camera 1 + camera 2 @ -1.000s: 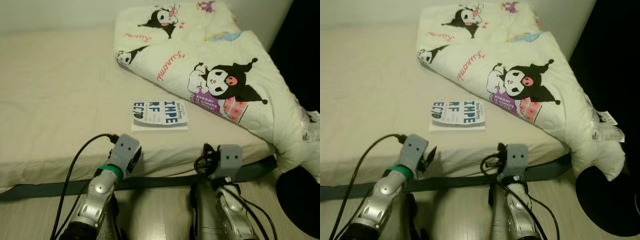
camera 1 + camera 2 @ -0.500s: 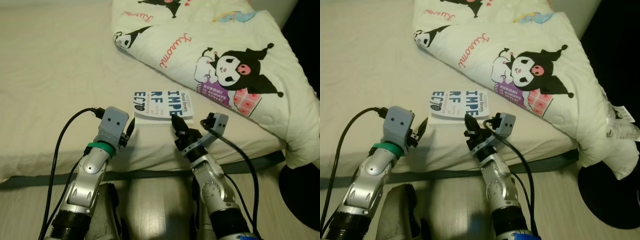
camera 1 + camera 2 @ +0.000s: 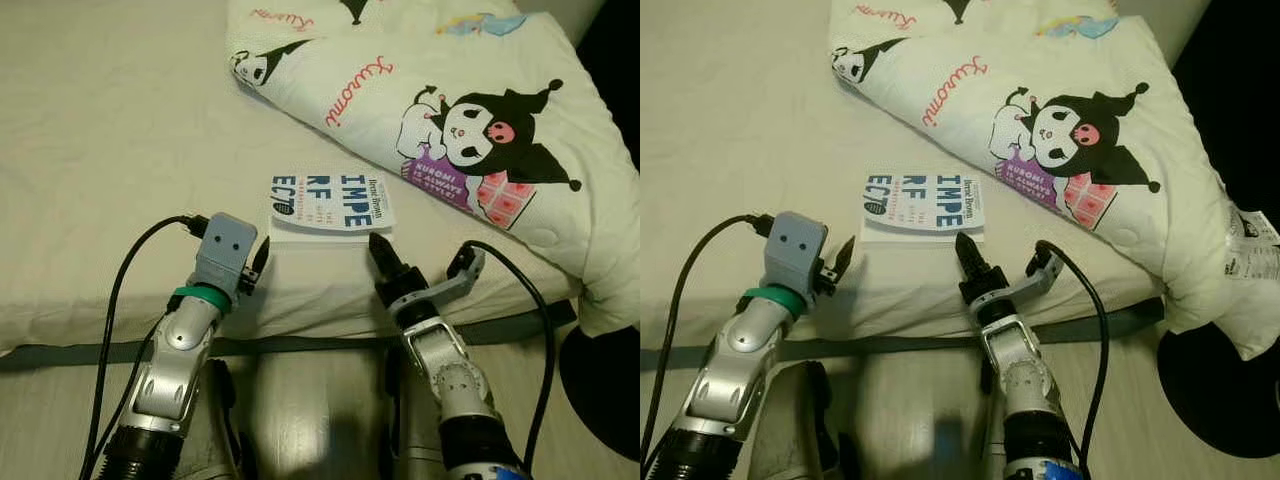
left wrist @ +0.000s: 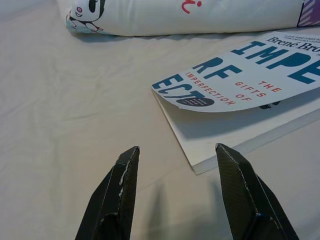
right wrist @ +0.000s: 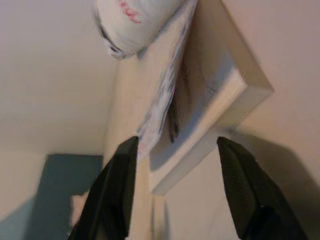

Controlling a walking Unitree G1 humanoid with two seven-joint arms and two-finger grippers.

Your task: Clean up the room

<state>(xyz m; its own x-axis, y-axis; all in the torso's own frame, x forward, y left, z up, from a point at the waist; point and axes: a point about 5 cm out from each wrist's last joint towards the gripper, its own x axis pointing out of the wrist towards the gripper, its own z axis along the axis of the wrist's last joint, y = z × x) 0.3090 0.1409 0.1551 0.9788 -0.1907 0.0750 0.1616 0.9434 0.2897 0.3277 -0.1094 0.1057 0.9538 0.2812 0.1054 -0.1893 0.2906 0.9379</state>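
Both claws sit at the near edge of your bed, flanking a book.

Your book [image 3: 923,204] lies flat on the cream bed [image 3: 730,130], its cover lettered in blue, just beside a folded cartoon-print quilt [image 3: 1060,130] that spills over the bed's right corner. Your right claw [image 3: 967,253] points at the book's near right corner, its tips just short of the edge; its fingers are open. Your left claw [image 3: 841,257] rests near the book's near left corner, apart from it. A dark round shape [image 3: 1220,390] lies on the wood floor [image 3: 910,400] at lower right.
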